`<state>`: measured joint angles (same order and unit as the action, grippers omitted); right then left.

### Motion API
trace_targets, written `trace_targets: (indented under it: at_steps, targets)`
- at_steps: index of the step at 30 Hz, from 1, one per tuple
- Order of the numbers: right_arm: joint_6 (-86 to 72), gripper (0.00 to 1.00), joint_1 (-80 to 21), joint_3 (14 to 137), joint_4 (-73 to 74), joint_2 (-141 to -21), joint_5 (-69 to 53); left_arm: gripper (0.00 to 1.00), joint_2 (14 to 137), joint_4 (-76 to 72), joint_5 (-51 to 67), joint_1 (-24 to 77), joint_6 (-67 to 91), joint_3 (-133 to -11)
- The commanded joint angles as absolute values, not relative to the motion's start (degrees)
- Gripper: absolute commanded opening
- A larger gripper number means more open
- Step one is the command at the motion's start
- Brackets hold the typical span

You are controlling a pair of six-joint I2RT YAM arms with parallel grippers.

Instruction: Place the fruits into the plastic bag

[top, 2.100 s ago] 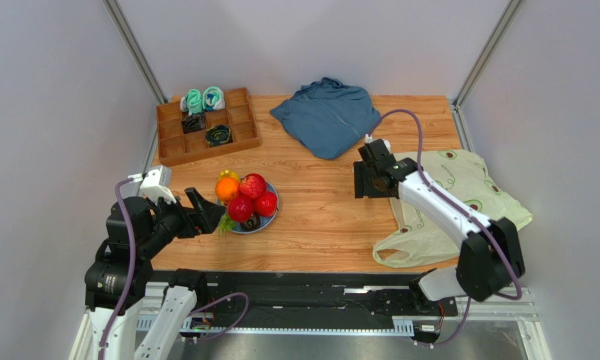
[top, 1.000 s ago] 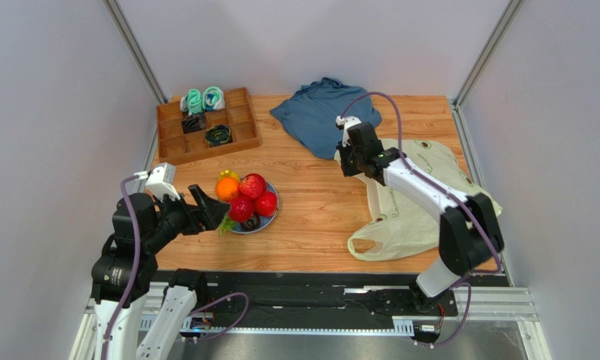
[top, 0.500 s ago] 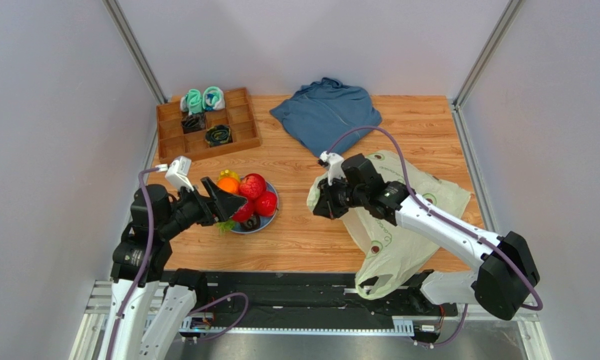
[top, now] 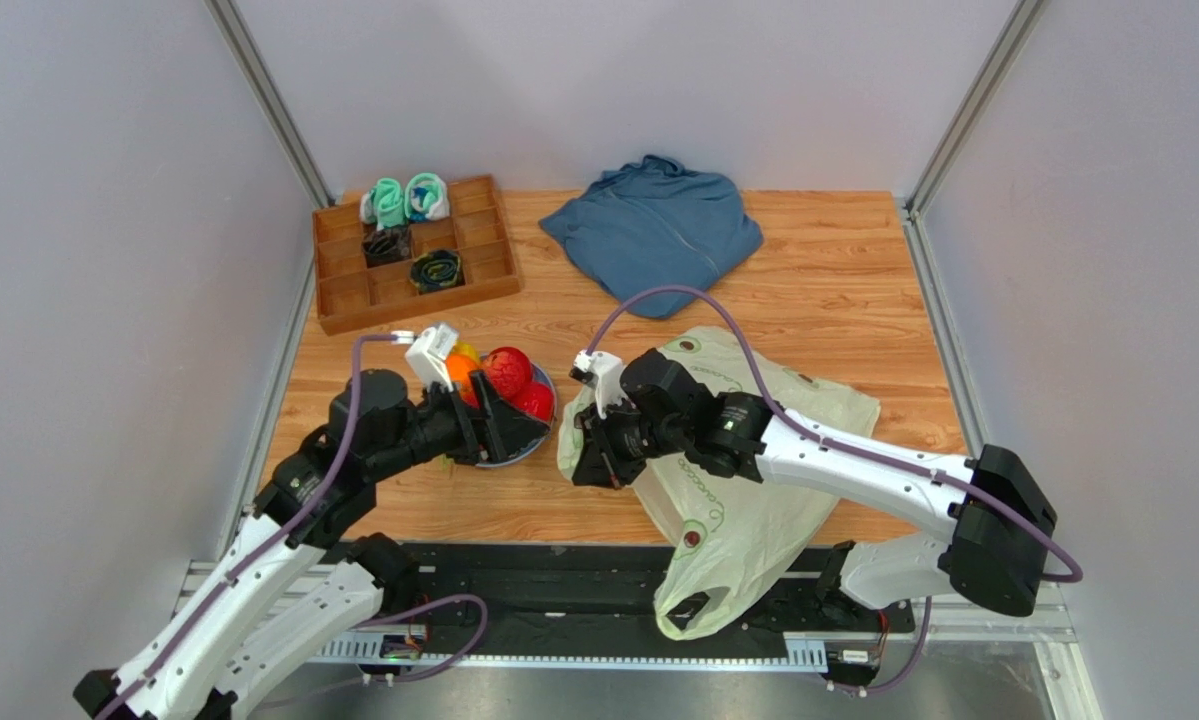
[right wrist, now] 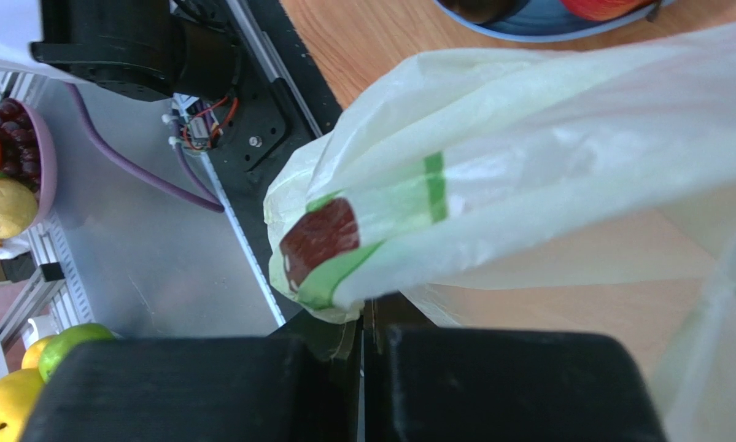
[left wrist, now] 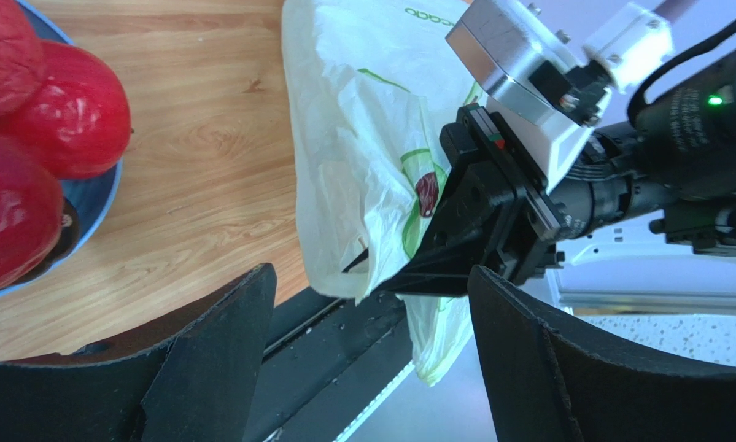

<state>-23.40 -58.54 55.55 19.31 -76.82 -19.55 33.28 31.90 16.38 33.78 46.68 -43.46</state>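
The fruits sit piled on a blue plate (top: 541,419): a glossy red one (top: 508,368), an orange (top: 460,369) and more behind my left arm. In the left wrist view, red fruits (left wrist: 67,101) fill the upper left. My left gripper (top: 527,432) hovers over the plate's near right side, open and holding nothing (left wrist: 371,276). The pale-green plastic bag (top: 740,450) stretches from mid-table over the front edge. My right gripper (top: 584,450) is shut on the bag's left edge (right wrist: 362,322), lifting it just right of the plate. The bag (left wrist: 362,166) hangs right in front of my left fingers.
A wooden tray (top: 342,285) with rolled socks stands at the back left, a folded blue garment (top: 653,228) at the back centre. The black rail (top: 560,578) runs along the table's front edge. Off the table, a pink bowl (right wrist: 44,166) holds other fruit.
My right gripper has dragged the bag leftward across the table to beside the plate. My left arm has swung right over the plate toward the bag, its jaws narrowing slightly.
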Motion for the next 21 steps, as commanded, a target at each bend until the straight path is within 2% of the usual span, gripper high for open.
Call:
trace_targets:
  at_steps: [1, 14, 21]
  targets:
    - [-25.57, 0.0, -60.03, 58.01, 16.61, -75.85, -17.76, 0.85, 36.47, 27.33, 9.68, 38.66, 47.81, -45.35]
    - [-27.34, 0.0, -61.08, 56.69, 16.96, -71.9, -17.49, 0.82, 42.71, 18.29, 7.12, 47.46, 51.94, -41.14]
    - [-27.07, 0.0, -62.05, 57.31, 18.28, -71.28, -16.7, 0.67, 46.32, 17.49, 4.31, 49.39, 52.73, -41.57]
